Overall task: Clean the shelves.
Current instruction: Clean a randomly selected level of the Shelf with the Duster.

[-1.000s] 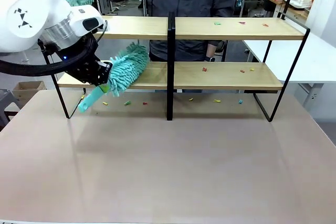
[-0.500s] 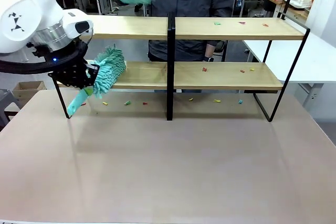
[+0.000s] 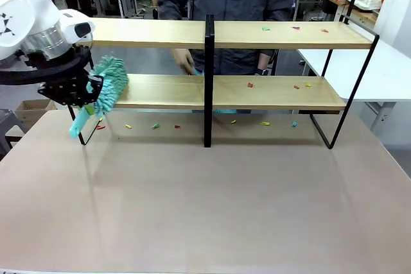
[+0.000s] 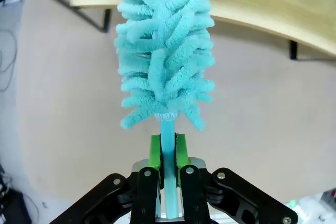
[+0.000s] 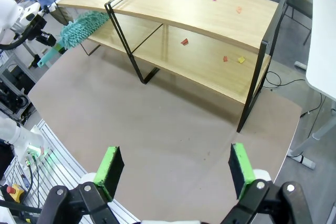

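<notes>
Your left fingers clamp one duster by the shelves' left end; right fingers spread wide, empty. Two boards, three scraps on each.

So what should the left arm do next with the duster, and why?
Probably carry the duster further left, off the shelves' end: the boards' left half is bare of scraps, while the left gripper holds it at the left end.
</notes>
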Robot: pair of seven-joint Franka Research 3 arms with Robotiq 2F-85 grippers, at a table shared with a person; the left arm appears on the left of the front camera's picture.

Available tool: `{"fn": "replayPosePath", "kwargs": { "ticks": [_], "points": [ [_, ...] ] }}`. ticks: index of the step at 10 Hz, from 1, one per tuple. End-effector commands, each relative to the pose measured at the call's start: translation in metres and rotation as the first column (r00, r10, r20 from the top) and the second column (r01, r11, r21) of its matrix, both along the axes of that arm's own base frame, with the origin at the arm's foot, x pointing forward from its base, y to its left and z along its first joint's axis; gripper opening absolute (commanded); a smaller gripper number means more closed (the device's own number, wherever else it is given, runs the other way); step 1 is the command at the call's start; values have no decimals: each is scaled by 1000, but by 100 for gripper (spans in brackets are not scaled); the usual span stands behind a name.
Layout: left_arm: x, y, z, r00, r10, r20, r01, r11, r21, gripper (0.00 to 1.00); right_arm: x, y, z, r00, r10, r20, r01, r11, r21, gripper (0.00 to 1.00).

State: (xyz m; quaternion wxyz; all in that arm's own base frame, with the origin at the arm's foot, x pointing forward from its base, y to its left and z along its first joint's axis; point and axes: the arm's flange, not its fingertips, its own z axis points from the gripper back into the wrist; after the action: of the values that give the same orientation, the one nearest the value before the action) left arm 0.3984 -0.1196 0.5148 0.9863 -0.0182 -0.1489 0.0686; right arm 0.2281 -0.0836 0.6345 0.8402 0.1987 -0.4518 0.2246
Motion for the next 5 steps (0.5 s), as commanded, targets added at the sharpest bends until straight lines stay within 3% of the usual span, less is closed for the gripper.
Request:
{"fn": "replayPosePath", "kwargs": {
  "ticks": [1,2,3,4,5],
  "points": [
    [-2,1,-5,977,213,18,-214,973,91,12,-1,1,0,1000,10,-1,-10,1000,4,100],
    [-1,7,-7,953,301,24,-302,944,136,12,-1,1,0,1000,10,-1,-10,1000,4,100],
    [0,13,-5,946,322,49,-325,938,122,12,-1,1,0,1000,10,-1,-10,1000,4,100],
    [-2,13,1,955,274,117,-284,956,75,12,-1,1,0,1000,10,-1,-10,1000,4,100],
    [-7,9,5,964,228,139,-238,970,58,12,-1,1,0,1000,10,-1,-10,1000,4,100]
  ]
}}
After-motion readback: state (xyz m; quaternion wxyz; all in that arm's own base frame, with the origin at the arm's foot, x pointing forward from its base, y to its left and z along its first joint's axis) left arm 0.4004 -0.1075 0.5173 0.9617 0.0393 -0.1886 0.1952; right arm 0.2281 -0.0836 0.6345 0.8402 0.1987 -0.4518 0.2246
